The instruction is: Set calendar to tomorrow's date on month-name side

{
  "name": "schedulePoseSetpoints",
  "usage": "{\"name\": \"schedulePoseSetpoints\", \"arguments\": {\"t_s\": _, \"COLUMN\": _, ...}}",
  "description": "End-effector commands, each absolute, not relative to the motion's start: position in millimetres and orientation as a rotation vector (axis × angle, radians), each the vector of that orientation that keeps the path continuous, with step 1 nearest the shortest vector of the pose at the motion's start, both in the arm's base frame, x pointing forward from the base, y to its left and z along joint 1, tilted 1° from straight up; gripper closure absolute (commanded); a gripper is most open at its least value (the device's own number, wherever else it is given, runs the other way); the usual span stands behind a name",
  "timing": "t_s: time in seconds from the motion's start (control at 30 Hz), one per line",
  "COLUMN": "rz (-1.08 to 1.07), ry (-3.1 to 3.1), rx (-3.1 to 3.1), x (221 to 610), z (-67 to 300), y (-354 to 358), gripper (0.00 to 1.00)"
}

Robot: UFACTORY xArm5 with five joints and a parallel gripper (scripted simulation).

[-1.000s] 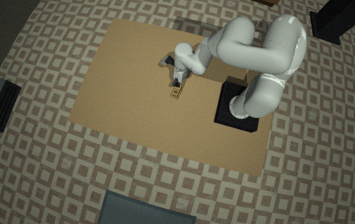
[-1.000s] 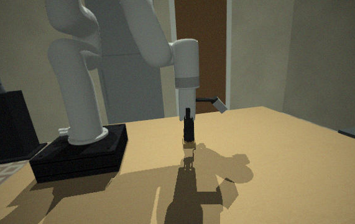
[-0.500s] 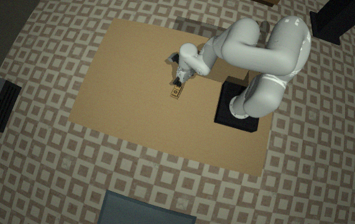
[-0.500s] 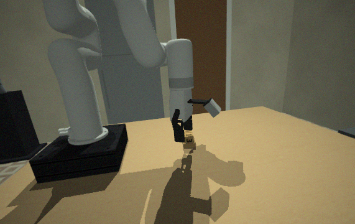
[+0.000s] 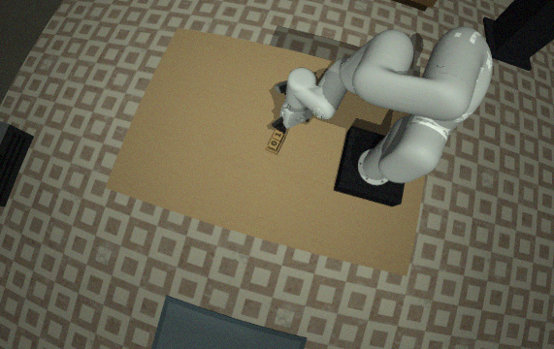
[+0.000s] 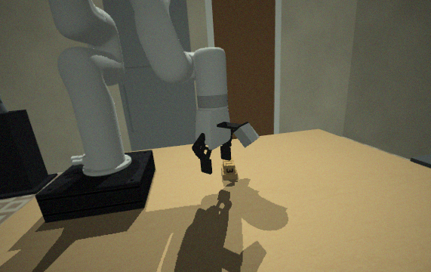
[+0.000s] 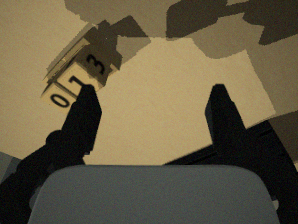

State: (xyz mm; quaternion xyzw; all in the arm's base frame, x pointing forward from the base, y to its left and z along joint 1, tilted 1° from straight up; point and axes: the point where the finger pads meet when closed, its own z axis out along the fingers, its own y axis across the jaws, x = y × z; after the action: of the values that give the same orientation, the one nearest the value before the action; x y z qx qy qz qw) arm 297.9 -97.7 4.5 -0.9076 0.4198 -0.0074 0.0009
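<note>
The calendar tray (image 5: 272, 152) (image 6: 230, 177) lies on the table with two tan digit cubes side by side in it. One cube (image 5: 274, 143) (image 7: 60, 100) shows 0 on top. The other cube (image 5: 277, 135) (image 6: 229, 171) (image 7: 76, 81) shows 1 on top and 3 on its outer end face. No month name can be read. My gripper (image 6: 216, 166) (image 7: 153, 98) is open and empty, above the table beside the tray's 1 end. In the wrist view its left fingertip overlaps the edge of the 1 cube; contact cannot be told.
The black robot base (image 5: 371, 191) (image 6: 98, 200) stands on the wooden table (image 5: 199, 145) (image 6: 332, 189). The arm reaches over the table from the base. Its shadows fall around the tray. A dark stand (image 6: 7, 151) is beyond the table.
</note>
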Motion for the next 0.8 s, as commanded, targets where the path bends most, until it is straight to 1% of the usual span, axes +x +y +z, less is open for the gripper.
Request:
{"name": "schedulePoseSetpoints", "arguments": {"t_s": 0.0, "rz": -0.031, "ry": 1.437, "rx": -2.790, "x": 295, "z": 6, "y": -99, "gripper": 0.00}}
{"name": "schedulePoseSetpoints", "arguments": {"t_s": 0.1, "rz": -0.031, "ry": 1.604, "rx": -2.696, "x": 291, "z": 6, "y": -99, "gripper": 0.00}}
{"name": "schedulePoseSetpoints", "arguments": {"t_s": 0.23, "rz": -0.031, "ry": 1.676, "rx": -2.652, "x": 287, "z": 6, "y": -100, "gripper": 0.00}}
{"name": "schedulePoseSetpoints", "arguments": {"t_s": 0.3, "rz": -0.031, "ry": 1.676, "rx": -2.652, "x": 280, "z": 5, "y": -100, "gripper": 0.00}}
{"name": "schedulePoseSetpoints", "arguments": {"t_s": 0.77, "rz": -0.031, "ry": 1.676, "rx": -2.652, "x": 279, "z": 5, "y": -100, "gripper": 0.00}}
